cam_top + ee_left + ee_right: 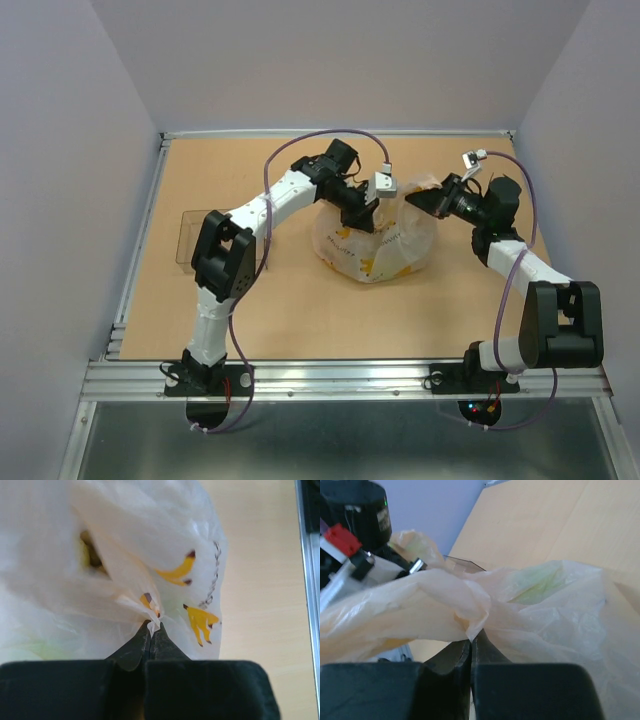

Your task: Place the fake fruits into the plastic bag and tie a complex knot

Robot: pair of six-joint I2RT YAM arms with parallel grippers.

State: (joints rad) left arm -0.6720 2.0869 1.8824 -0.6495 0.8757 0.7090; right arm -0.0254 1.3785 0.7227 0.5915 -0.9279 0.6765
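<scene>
Fruits (89, 555) inside plastic bag (375, 250), top bunched

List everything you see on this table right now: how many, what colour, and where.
plastic bag: one, whitish with yellow banana prints, middle of the table
fake fruits: count hidden, yellowish-brown, glimpsed inside the bag
clear tray: one, transparent, left side of the table
table: one, tan
metal rail: one, silver, near edge
left arm: one, white and black, reaching to the bag
right arm: one, white and black, reaching to the bag
left claw: black, shut on the bag's plastic
right claw: black, shut on the bag's plastic
</scene>
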